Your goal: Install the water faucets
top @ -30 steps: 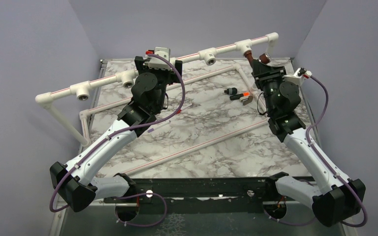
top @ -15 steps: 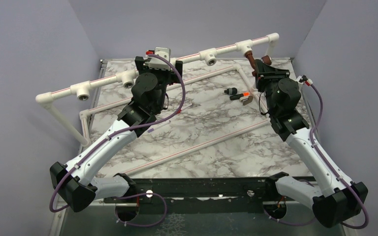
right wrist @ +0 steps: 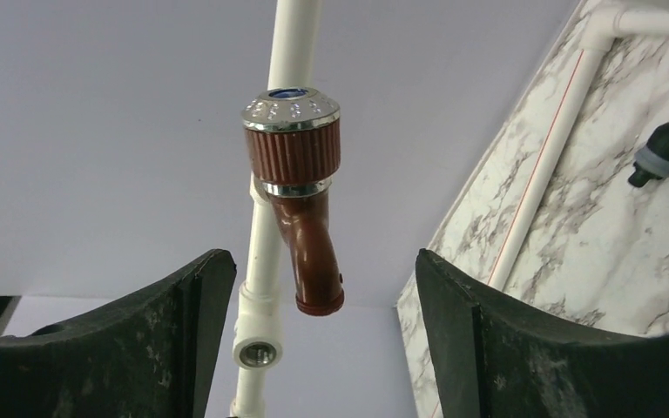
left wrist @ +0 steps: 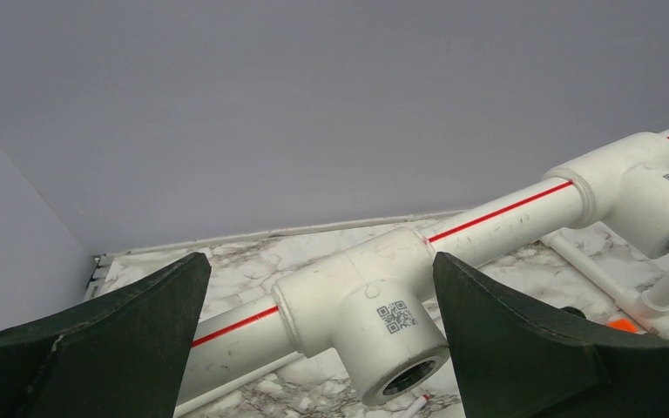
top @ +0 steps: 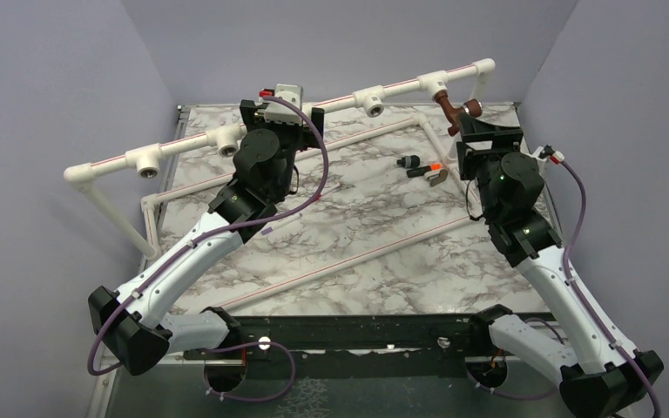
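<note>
A reddish-brown water faucet [top: 455,109] with a silvery round end sticks out of the rightmost tee fitting [top: 433,84] of the raised white pipe [top: 314,106]. In the right wrist view the faucet [right wrist: 300,200] hangs between and beyond my right gripper [right wrist: 320,261], which is open, and neither finger touches it. Seen from above, the right gripper [top: 488,132] sits just to the near right of the faucet. My left gripper [left wrist: 320,261] is open, its fingers on either side of a bare tee fitting [left wrist: 375,313] without touching it.
Small black and orange parts [top: 418,165] and a metal piece [top: 438,178] lie on the marble table [top: 383,287] near the right arm. A long pipe of the lower frame lies diagonally across the middle. More open tee fittings [top: 148,162] line the rail. Walls close in on three sides.
My right gripper has opened, let go of the faucet and drawn back toward the near right. The faucet stays on the tee. The left arm has not moved.
</note>
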`<state>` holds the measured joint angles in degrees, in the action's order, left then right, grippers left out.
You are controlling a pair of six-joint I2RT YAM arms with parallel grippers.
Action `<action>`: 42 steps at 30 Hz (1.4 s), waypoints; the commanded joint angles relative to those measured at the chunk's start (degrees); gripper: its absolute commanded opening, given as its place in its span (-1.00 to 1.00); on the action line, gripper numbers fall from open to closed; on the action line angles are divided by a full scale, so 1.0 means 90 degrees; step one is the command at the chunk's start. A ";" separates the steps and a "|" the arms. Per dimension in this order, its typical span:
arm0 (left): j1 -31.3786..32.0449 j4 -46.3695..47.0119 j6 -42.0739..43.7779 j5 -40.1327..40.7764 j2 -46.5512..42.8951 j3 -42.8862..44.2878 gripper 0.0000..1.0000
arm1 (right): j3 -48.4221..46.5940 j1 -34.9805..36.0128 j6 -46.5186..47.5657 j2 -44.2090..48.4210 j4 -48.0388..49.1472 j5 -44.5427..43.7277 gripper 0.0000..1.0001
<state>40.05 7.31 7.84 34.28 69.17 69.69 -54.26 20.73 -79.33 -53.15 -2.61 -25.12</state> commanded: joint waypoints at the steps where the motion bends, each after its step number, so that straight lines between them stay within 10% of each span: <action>1: -0.0099 -0.0861 0.0044 0.0315 0.0232 -0.0234 0.98 | -0.0015 0.0027 0.1275 0.0432 -0.0406 -0.0492 0.62; 24: -0.0091 -0.0861 0.0031 0.0286 0.0161 -0.0234 0.98 | 0.0297 0.0031 1.4764 0.1250 -0.0414 0.2757 0.66; 42: -0.0091 -0.0861 0.0018 0.0272 0.0088 -0.0234 0.98 | 0.1198 0.0100 1.9671 0.0222 0.3281 0.2156 0.70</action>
<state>40.05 7.20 7.81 34.24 69.06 69.69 -43.62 20.95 85.80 -50.06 15.64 -5.04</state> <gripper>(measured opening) 0.991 0.848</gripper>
